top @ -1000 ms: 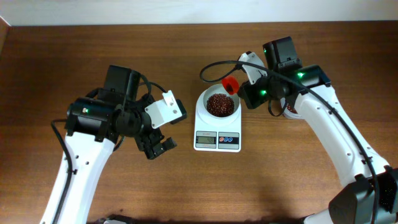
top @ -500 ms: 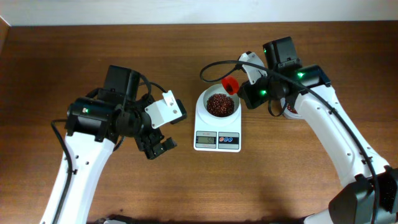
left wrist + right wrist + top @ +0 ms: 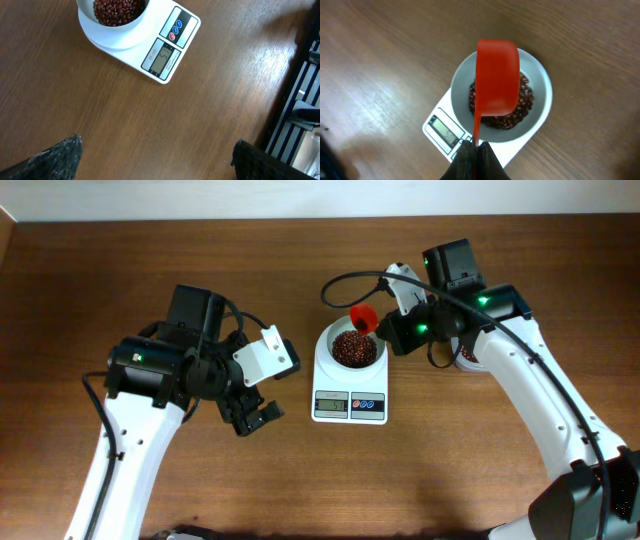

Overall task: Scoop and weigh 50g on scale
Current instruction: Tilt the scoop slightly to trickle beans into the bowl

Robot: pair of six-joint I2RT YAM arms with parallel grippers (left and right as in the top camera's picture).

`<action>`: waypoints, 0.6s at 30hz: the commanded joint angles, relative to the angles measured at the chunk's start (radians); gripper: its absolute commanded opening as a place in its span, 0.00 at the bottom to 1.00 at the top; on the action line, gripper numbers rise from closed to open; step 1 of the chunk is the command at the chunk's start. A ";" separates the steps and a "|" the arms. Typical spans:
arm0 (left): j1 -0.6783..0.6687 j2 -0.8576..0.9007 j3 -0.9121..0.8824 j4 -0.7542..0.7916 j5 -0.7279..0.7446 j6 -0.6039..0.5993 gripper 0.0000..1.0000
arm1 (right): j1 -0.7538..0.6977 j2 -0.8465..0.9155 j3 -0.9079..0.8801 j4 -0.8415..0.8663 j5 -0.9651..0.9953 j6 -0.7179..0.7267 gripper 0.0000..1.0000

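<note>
Left gripper (image 3: 257, 417) is hanging wide open, empty, over the desk's left half. Mid-desk, nearer the far edge, the beans (image 3: 353, 348) are sitting in the bowl (image 3: 324, 356) on the scale (image 3: 349, 408). Right gripper (image 3: 476, 152), closed tight on the red scoop (image 3: 495, 75) handle, is tipping it further over the bowl than before: dosing is probably finishing

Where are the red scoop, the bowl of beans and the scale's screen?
scoop (image 3: 496, 75): right wrist view, underside of its cup.
bowl (image 3: 543, 87): right wrist view, bare right rim.
screen (image 3: 161, 56): left wrist view, its middle.
</note>
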 commanded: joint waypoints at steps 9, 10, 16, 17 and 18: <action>0.004 -0.013 -0.008 0.002 0.004 0.016 0.99 | -0.003 -0.032 -0.003 0.005 -0.165 0.084 0.04; 0.004 -0.013 -0.008 0.002 0.004 0.016 0.99 | -0.009 -0.032 -0.003 0.008 -0.188 0.093 0.04; 0.004 -0.013 -0.008 0.002 0.004 0.015 0.99 | -0.095 -0.032 -0.003 0.019 -0.335 0.113 0.04; 0.004 -0.013 -0.008 0.002 0.004 0.016 0.99 | -0.104 -0.032 -0.003 0.019 -0.340 0.114 0.04; 0.004 -0.013 -0.008 0.002 0.004 0.016 0.99 | -0.123 -0.032 -0.003 0.018 -0.349 0.114 0.04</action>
